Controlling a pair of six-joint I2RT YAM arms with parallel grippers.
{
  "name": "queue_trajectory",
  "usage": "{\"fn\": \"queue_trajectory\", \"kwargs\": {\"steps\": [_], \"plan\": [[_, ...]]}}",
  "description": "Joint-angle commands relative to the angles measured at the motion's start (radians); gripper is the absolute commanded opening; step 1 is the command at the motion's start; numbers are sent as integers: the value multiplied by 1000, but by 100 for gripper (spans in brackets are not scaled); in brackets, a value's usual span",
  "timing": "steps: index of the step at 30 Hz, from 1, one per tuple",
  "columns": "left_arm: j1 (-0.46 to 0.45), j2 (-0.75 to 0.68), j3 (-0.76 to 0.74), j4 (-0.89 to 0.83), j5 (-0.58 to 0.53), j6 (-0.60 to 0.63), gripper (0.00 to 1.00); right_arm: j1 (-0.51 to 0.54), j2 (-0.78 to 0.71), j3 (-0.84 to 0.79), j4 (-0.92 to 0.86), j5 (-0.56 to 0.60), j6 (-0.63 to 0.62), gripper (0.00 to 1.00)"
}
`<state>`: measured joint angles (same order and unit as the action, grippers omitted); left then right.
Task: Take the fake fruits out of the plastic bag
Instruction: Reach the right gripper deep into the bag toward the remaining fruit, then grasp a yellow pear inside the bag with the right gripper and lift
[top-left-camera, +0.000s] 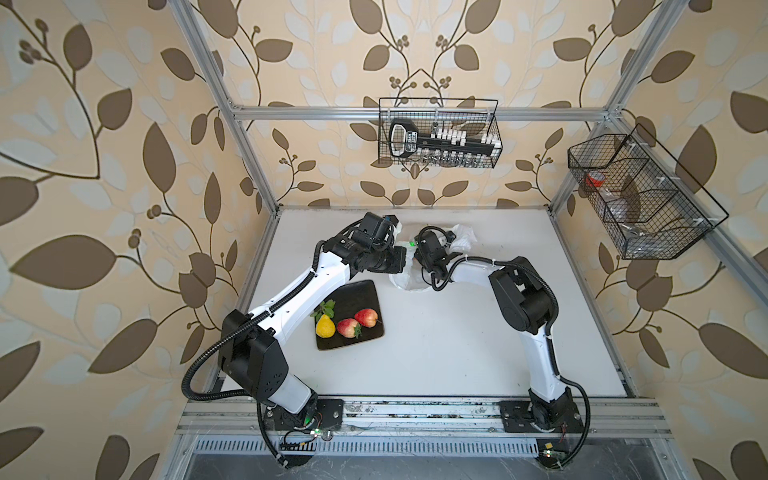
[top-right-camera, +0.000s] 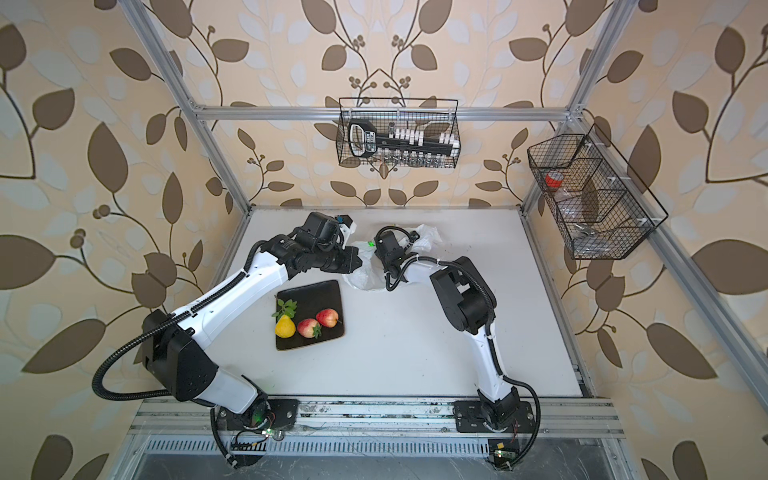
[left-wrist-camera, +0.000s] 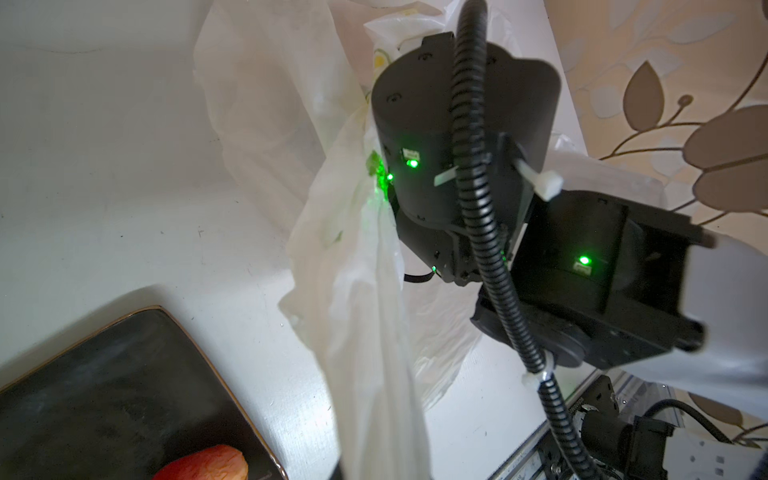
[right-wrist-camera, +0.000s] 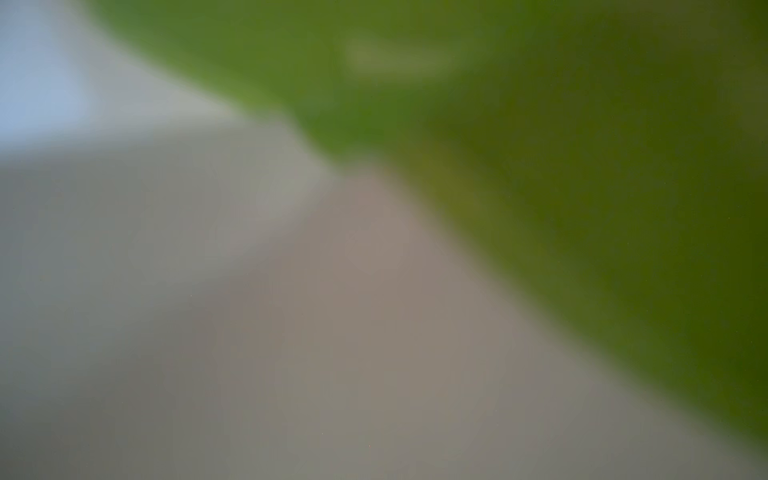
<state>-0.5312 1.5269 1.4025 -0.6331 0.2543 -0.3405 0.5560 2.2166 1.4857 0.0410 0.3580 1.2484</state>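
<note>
— Three fruits (top-left-camera: 348, 327) lie out on the tray (top-left-camera: 357, 296), left of the middle of the surface (top-left-camera: 436, 353): a pear (top-right-camera: 285, 326) with leaves, then a red fruit (top-right-camera: 307, 327) with a green cap, then an apple (top-right-camera: 328, 318), close in a row.
— Do they touch?
— The two red ones seem to; pear and red fruit stand just beside each other.
— And the left hand?
— The left arm (top-left-camera: 299, 293) passes over the tray's far corner, and the left hand (top-left-camera: 400, 259) is clamped together on the bag's (top-left-camera: 404, 281) left edge. In the left wrist view the film runs taut toward the right arm (left-wrist-camera: 419, 108).
— Where is the bag?
— Toward the back of the surface, about the middle, between the two arms, crumpled. A yellow print shows faintly on it.
— What does it hold?
— That cannot be told; film and arms hide the inside.
— The right hand?
— The right arm bends in from the right, its wrist sunk in the bag. The hand itself is buried, so whether it is apart or together cannot be told. The right wrist view gives only a green and grey blur.
— Furthest right?
— A hanging wire basket (top-left-camera: 665, 232) with a red thing (top-left-camera: 595, 179) inside.
</note>
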Motion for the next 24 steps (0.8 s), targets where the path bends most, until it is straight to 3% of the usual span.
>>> {"fn": "queue_trajectory", "kwargs": {"steps": [1, 5, 12, 19, 24], "plan": [[-8, -54, 4, -14, 2, 1, 0, -9, 44, 37, -36, 22, 29, 69], [-10, -60, -3, -14, 1, -1, 0, -14, 58, 44, -34, 22, 37, 64], [-9, -72, -7, -28, -7, 6, 0, -20, 78, 68, -40, 24, 31, 71], [-10, -78, -6, -34, -15, 8, 0, -29, 100, 81, -50, 26, 41, 53], [-9, -78, -26, -21, -42, 3, 0, -28, 54, 53, -3, 17, -20, 44]]}}
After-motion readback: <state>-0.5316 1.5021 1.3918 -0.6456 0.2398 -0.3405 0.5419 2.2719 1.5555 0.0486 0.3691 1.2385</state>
